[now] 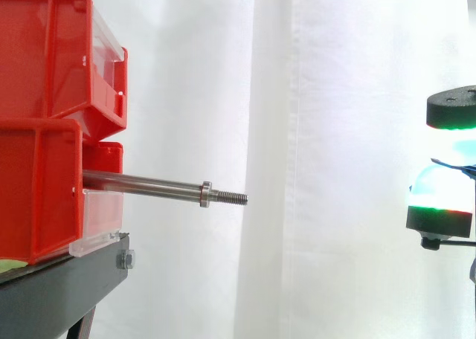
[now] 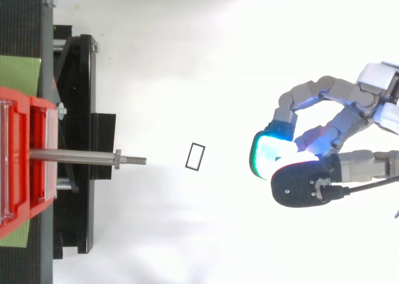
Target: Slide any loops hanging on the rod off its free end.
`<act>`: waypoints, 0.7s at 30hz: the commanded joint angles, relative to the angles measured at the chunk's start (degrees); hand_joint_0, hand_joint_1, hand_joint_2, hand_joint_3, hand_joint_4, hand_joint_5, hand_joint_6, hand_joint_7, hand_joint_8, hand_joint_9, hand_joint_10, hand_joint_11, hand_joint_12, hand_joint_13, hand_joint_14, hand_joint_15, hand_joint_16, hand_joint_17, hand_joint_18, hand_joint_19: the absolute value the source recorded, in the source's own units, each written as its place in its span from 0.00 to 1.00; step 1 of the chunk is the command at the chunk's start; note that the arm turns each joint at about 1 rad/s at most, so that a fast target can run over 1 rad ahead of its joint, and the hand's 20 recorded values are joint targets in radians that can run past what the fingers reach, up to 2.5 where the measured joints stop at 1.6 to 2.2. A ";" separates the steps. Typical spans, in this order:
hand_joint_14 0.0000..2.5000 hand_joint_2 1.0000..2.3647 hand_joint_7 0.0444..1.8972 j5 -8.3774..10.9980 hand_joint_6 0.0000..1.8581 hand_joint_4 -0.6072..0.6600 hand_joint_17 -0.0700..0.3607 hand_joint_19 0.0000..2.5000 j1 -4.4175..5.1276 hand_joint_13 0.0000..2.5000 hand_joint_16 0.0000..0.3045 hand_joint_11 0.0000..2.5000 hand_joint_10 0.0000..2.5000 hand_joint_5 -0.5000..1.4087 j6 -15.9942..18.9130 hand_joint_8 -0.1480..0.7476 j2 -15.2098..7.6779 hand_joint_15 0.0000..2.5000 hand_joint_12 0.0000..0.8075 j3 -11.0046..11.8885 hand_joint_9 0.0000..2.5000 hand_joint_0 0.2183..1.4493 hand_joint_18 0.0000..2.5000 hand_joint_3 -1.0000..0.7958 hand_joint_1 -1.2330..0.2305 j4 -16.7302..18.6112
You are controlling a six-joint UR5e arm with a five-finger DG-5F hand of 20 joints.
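The rod point(image 1: 149, 184) is sticking out level from the lower red bin point(image 1: 37, 198) and pointing right. Its root is hiding behind the bin's wall, so how it is fixed is not showing. A nut point(image 1: 205, 194) is sitting near the free end, and the threaded tip is reaching just past it. The stretch between bin and nut is showing as plain metal in both views.

In the top view a small black rectangular outline point(image 2: 189, 155) is lying just beyond the tip, in line with the rod and apart from it. Whether it is a loop, and whether it is resting on something or in the air, is too hard to make out.

A second red bin point(image 1: 44, 49) is sitting on the lower one, both cut off by the left edge. They are standing on a black stand point(image 1: 59, 291) whose legs are running out of frame. A green sheet point(image 2: 19, 72) is peeking out beside the bins.

The hand point(image 2: 349, 117) is hanging well to the right of the tip, at about the rod's height. In the side view the right edge is cutting most of it away. A dark blue sliver point(image 1: 450, 163) is showing within it there, too little to identify. Whether the hand is closed on anything I cannot tell.

The white curtain point(image 1: 335, 131) is hanging behind everything
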 commanded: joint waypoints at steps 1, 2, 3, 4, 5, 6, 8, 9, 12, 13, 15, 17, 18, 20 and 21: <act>0.00 0.00 0.51 -0.18 0.46 0.54 0.41 0.24 -0.09 0.34 0.16 0.22 0.01 0.20 0.00 0.46 0.02 0.12 0.42 -0.03 0.48 0.27 0.35 0.29 0.39 -0.01; 0.00 0.00 0.51 -0.18 0.46 0.54 0.41 0.24 0.00 0.34 0.16 0.22 0.01 0.20 0.00 0.46 0.02 0.12 0.42 -0.03 0.48 0.27 0.35 0.29 0.39 -0.10; 0.00 0.00 0.51 -0.18 0.45 0.55 0.41 0.24 0.00 0.34 0.16 0.22 0.01 0.20 0.00 0.47 0.02 0.12 0.42 0.06 0.48 0.26 0.35 0.28 0.39 -0.01; 0.01 0.00 0.51 -0.18 0.45 0.55 0.41 0.24 0.00 0.34 0.16 0.22 0.01 0.20 0.00 0.46 0.02 0.12 0.42 -0.03 0.48 0.26 0.35 0.28 0.39 -0.01; 0.00 0.00 0.51 -0.18 0.45 0.55 0.42 0.24 -0.09 0.34 0.16 0.22 0.01 0.20 0.00 0.47 -0.06 0.12 0.42 0.06 0.48 0.26 0.35 0.28 0.38 -0.01; 0.00 0.00 0.51 -0.18 0.45 0.55 0.42 0.24 -0.09 0.34 0.16 0.22 0.01 0.20 0.00 0.47 -0.06 0.12 0.43 0.06 0.48 0.25 0.36 0.28 0.38 -0.01; 0.00 0.00 0.50 0.00 0.45 0.55 0.42 0.24 0.00 0.34 0.16 0.22 0.01 0.20 0.00 0.47 0.02 0.12 0.43 -0.03 0.48 0.25 0.36 0.28 0.37 0.08; 0.00 0.00 0.50 0.00 0.45 0.56 0.42 0.24 0.00 0.34 0.16 0.22 0.01 0.20 0.00 0.47 0.02 0.12 0.43 0.06 0.48 0.24 0.36 0.28 0.38 -0.01; 0.00 0.00 0.51 -0.09 0.44 0.56 0.42 0.24 0.00 0.34 0.16 0.21 0.01 0.21 0.00 0.47 0.02 0.12 0.43 -0.03 0.48 0.24 0.36 0.28 0.38 -0.01; 0.00 0.00 0.51 -0.09 0.44 0.56 0.42 0.24 0.00 0.34 0.16 0.21 0.01 0.21 0.00 0.47 -0.06 0.12 0.43 0.06 0.48 0.24 0.36 0.28 0.40 -0.01; 0.00 0.00 0.51 -0.18 0.43 0.56 0.42 0.24 0.00 0.34 0.16 0.21 0.01 0.21 0.00 0.47 0.02 0.12 0.42 -0.03 0.48 0.24 0.36 0.28 0.44 -0.01; 0.00 0.00 0.52 -0.18 0.42 0.56 0.41 0.25 0.00 0.34 0.15 0.21 0.01 0.21 0.00 0.46 0.02 0.12 0.41 -0.03 0.49 0.27 0.36 0.28 0.50 0.08; 0.00 0.00 0.53 -0.18 0.41 0.57 0.40 0.25 0.00 0.34 0.15 0.21 0.01 0.21 0.00 0.45 0.02 0.12 0.41 0.06 0.49 0.29 0.36 0.28 0.52 0.08; 0.00 0.00 0.55 -0.18 0.40 0.57 0.40 0.25 0.00 0.35 0.15 0.21 0.01 0.22 0.00 0.45 0.02 0.12 0.40 -0.03 0.49 0.31 0.36 0.30 0.51 0.08; 0.00 0.00 0.55 -0.18 0.40 0.56 0.40 0.25 0.00 0.35 0.15 0.21 0.01 0.22 0.00 0.46 -0.06 0.12 0.40 0.06 0.49 0.32 0.36 0.32 0.50 0.08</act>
